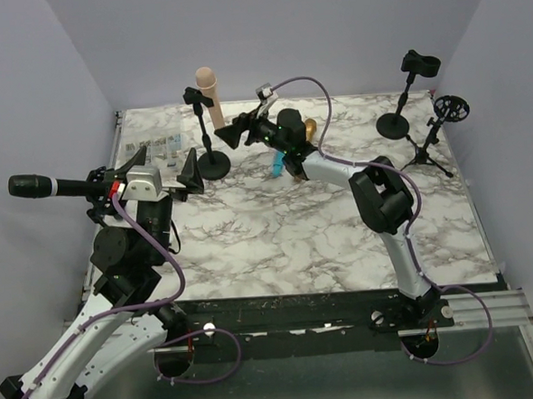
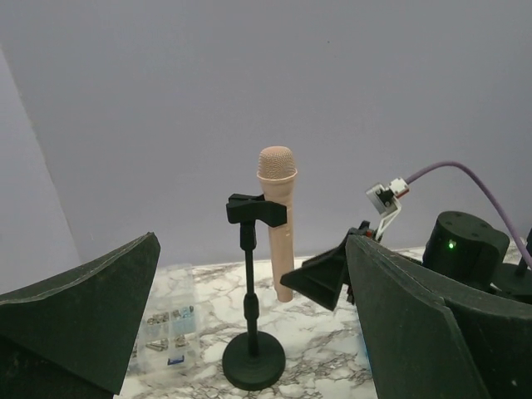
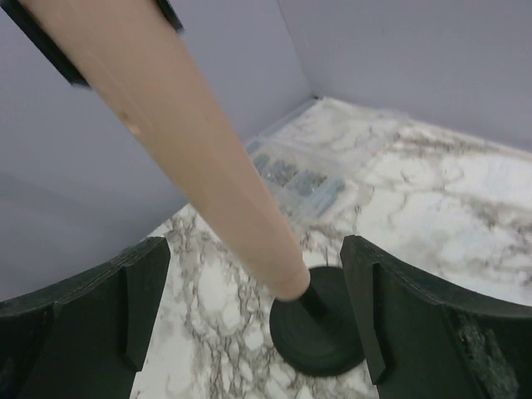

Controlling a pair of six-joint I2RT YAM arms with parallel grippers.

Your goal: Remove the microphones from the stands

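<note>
- Black microphone-like cylinder (image 1: 30, 186), one. It juts left past the table edge from the left arm's wrist, and how it is mounted is hard to make out.
- Left gripper (image 1: 167, 167). Jaws spread wide and grasping nothing, just left of the nearest stand.
- Clear packet of small parts (image 1: 159, 147), one. It lies far left on the marble table (image 1: 278, 244), and its print is too small to read.
- Stands, three in all.
  - Leftmost stand (image 1: 213, 162), with a round base. Its clip holds the microphone (image 1: 207, 87), one, beige, upright, at the far left of the table.
- Right gripper (image 1: 242, 131). Jaws parted on either side of the microphone's lower shaft, and the wrist view shows a gap on both sides.
- Blue piece (image 1: 276, 168) under the right arm, mostly hidden and unidentifiable.
- Far right:
  - Round-base stand (image 1: 394, 124) with a black clip on top.
  - Tripod stand (image 1: 431, 150) with a ring mount.
</note>
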